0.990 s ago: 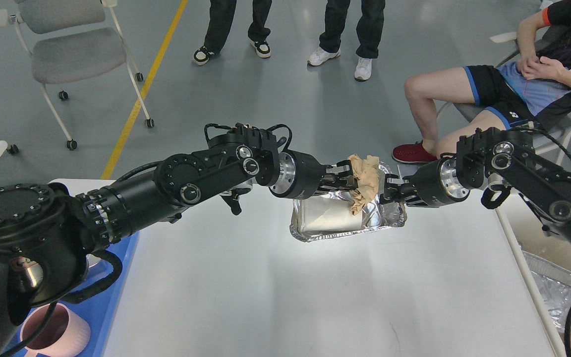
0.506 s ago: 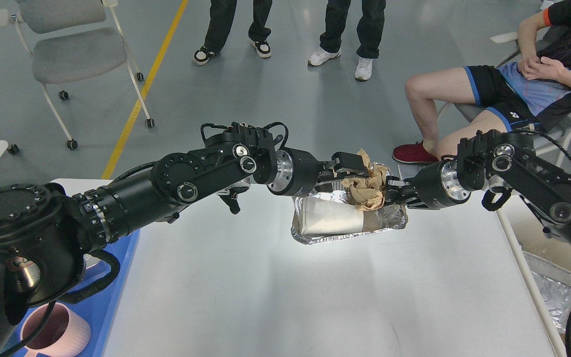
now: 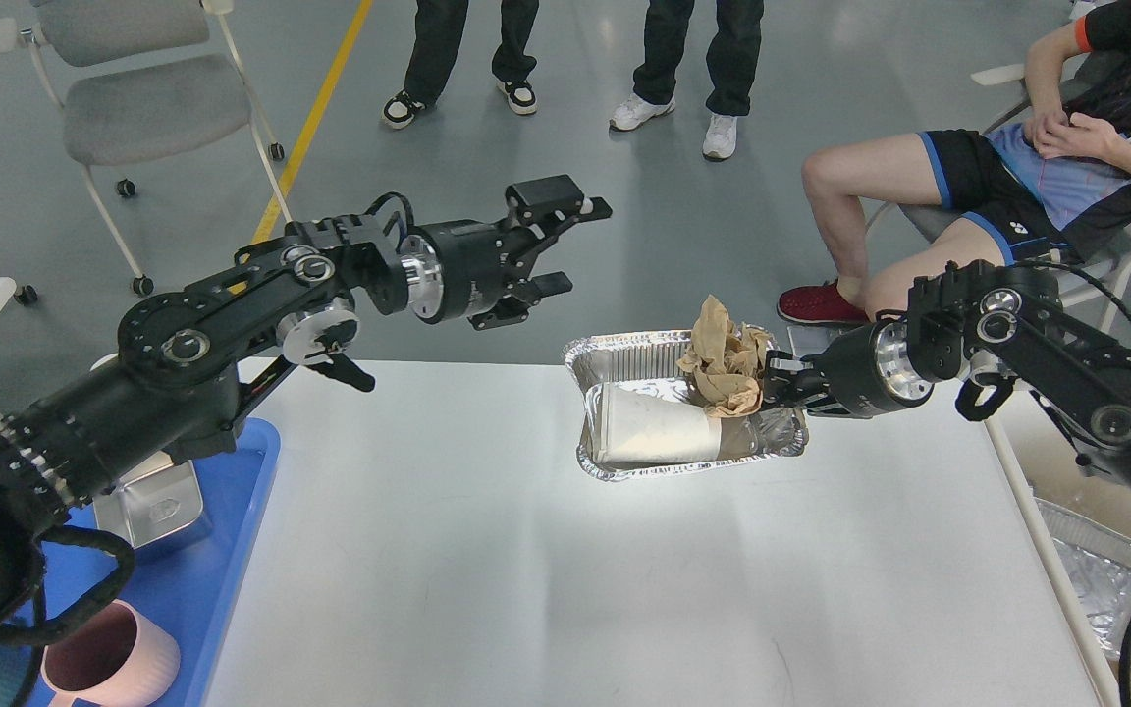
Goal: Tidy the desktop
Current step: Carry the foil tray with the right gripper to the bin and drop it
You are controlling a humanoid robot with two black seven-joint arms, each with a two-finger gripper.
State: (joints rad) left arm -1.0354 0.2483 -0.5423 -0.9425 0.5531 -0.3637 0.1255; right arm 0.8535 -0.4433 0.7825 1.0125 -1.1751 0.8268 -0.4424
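On the white desktop (image 3: 575, 570), a foil tray (image 3: 624, 346) sits at the far middle. In it a white paper cup (image 3: 649, 432) lies on its side, with crumpled brown paper (image 3: 723, 358) at its right end. My right gripper (image 3: 774, 383) is shut on the foil tray's right rim, next to the paper. My left gripper (image 3: 570, 245) is open and empty, raised just beyond the tray's left end and above the table's far edge.
A blue tray (image 3: 222, 589) at the left edge holds a pink cup (image 3: 114, 658) and a metal box (image 3: 148, 501). More foil trays (image 3: 1096, 570) lie in a box off the right edge. A seated person (image 3: 1017, 167) and standing people are beyond the table.
My left gripper let go of the brown paper, which now rests in the foil tray, then opened and drew back up and to the left. The right gripper stayed on the tray.
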